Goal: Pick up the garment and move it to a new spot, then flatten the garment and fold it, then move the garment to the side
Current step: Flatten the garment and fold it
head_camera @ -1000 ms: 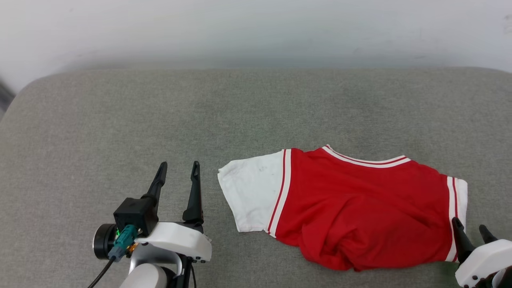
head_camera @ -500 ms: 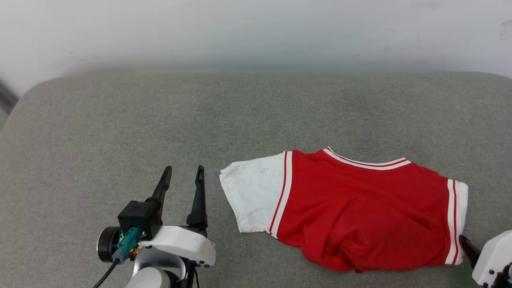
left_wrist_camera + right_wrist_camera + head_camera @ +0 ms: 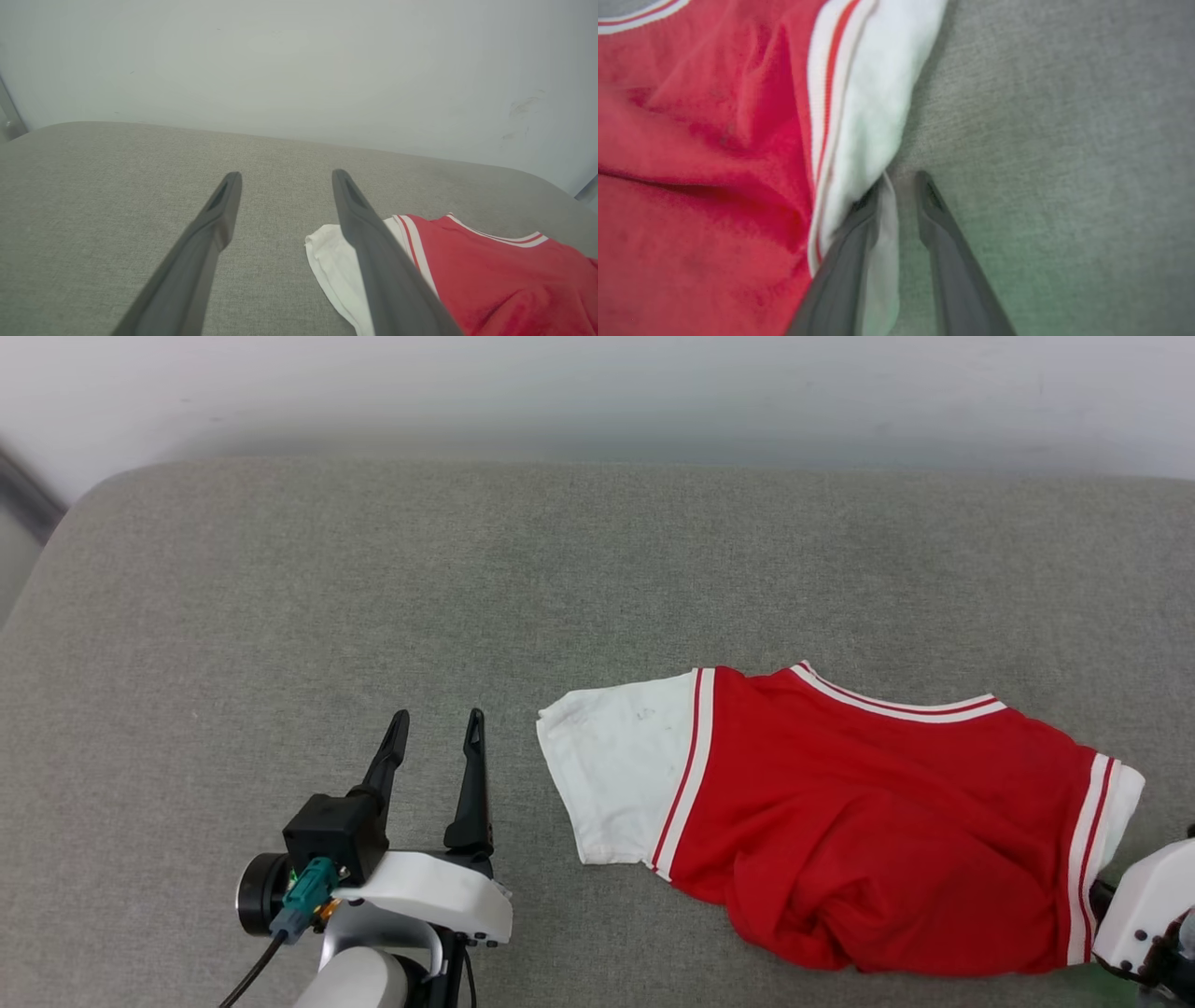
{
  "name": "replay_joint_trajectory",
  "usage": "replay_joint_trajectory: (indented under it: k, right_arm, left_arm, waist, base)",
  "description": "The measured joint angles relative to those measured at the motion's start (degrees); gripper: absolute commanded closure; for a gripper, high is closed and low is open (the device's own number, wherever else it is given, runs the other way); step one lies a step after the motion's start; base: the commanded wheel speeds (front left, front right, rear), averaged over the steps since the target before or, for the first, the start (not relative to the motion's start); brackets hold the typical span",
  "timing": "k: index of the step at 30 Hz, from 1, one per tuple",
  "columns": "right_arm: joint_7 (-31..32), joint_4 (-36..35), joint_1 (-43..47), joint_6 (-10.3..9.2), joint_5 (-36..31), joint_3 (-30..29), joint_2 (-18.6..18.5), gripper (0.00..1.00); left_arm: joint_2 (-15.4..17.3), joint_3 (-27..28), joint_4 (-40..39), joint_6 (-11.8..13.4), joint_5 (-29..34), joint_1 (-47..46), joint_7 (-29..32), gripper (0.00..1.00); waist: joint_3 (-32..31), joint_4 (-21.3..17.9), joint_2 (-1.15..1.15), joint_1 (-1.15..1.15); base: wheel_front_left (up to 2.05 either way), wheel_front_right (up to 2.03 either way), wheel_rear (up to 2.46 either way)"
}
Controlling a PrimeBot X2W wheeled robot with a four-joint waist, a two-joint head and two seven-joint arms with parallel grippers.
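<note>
Surface: grey woven cushion (image 3: pixel 280 597), matte, with rounded corners, set against a pale wall.

Left gripper (image 3: pixel 437 733): fingers spread wide, nothing held. It hovers over bare cushion just left of the shirt, not touching it.

Shirt (image 3: pixel 868 831): lies in the right half of the cushion, with its long axis running left to right, collar toward the wall and hem toward the robot. The body is soft red jersey, rumpled and bunched near the hem. The left sleeve (image 3: pixel 616 775) is white, flat and edged in red-white stripes. The right sleeve (image 3: pixel 878 93) is white and folded narrow.

Right gripper (image 3: pixel 902 179): fingers a narrow gap apart, with bare cushion visible between the tips and nothing seen clamped. One finger (image 3: pixel 859 224) touches the right sleeve's outer edge.

Judgement: the right arm is nearer. A short closing move would grip the sleeve edge between its fingers.
</note>
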Motion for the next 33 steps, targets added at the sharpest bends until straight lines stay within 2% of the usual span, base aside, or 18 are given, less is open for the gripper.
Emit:
replay_joint_trajectory:
  k: [5, 12, 17, 22, 28, 29, 30, 31, 33]
  right_arm:
    - [-0.33, -3.58, 0.36, 0.02, 0.18, 0.58, 0.29, 1.0]
    - [-0.74, -16.38, -0.12, 0.11, -3.49, 0.49, 1.65, 1.0]
    - [0.63, -22.88, -1.24, 0.11, -4.8, 4.69, 4.35, 1.0]
    - [1.47, -21.06, -2.03, 0.12, -2.99, 12.39, 6.56, 1.0]
    - [-0.8, -13.12, -1.73, 0.11, -2.19, 14.66, 8.42, 1.0]
    - [-2.27, -12.47, -1.63, 0.11, -2.26, 14.7, 8.58, 0.79]
    - [-3.88, -12.26, -1.63, 0.11, -2.32, 14.95, 8.55, 0.06]
    - [-5.61, -12.34, -1.61, 0.11, -2.34, 15.26, 8.54, 0.0]
    - [-9.38, -13.21, -1.45, 0.11, -2.82, 15.75, 8.31, 0.0]
  left_arm:
    - [0.02, 0.09, 0.49, -0.01, -0.25, -0.02, -0.11, 0.0]
    - [-0.02, -0.33, 0.74, -0.11, -0.4, -0.16, -0.26, 0.0]
    - [0.01, -0.52, 0.74, -0.32, -0.44, -0.24, -0.32, 0.0]
    - [-0.16, -0.77, 0.73, -0.32, -0.49, -0.55, -0.33, 0.0]
    - [-0.54, -1.13, 1.12, -0.47, -0.58, -1.04, -0.57, 0.0]
    - [-0.56, -1.15, 1.21, -0.47, -0.59, -1.05, -0.58, 0.0]
    - [-0.56, -1.12, 1.33, -0.46, -0.59, -1.05, -0.59, 0.0]
    - [-0.54, -1.09, 1.4, -0.44, -0.6, -1.05, -0.64, 0.0]
    - [-0.52, -0.91, 1.47, -0.3, -0.86, -1.04, -0.76, 0.0]
  waist:
    - [-0.91, -0.22, 0.0, 0.0]
    - [-1.74, -0.15, 0.0, 0.0]
    - [-1.63, 0.68, 0.0, 0.0]
    - [-0.81, 1.72, 0.0, 0.0]
    - [0.32, 2.97, 0.0, 0.01]
    - [0.43, 3.07, 0.0, 0.0]
    - [0.48, 3.09, 0.0, 0.0]
    - [0.45, 3.03, 0.0, 0.01]
    - [0.31, 2.78, 0.0, 0.01]
  base:
    - [0.0, 0.0, 0.0]
    - [0.0, 0.0, 0.0]
    - [0.0, 0.0, 0.0]
    - [0.0, 0.0, 0.0]
    - [0.0, 0.0, 0.0]
    - [0.0, 0.0, 0.0]
    - [0.0, 0.0, 0.0]
    - [0.0, 0.0, 0.0]
    - [0.0, 0.0, 0.0]
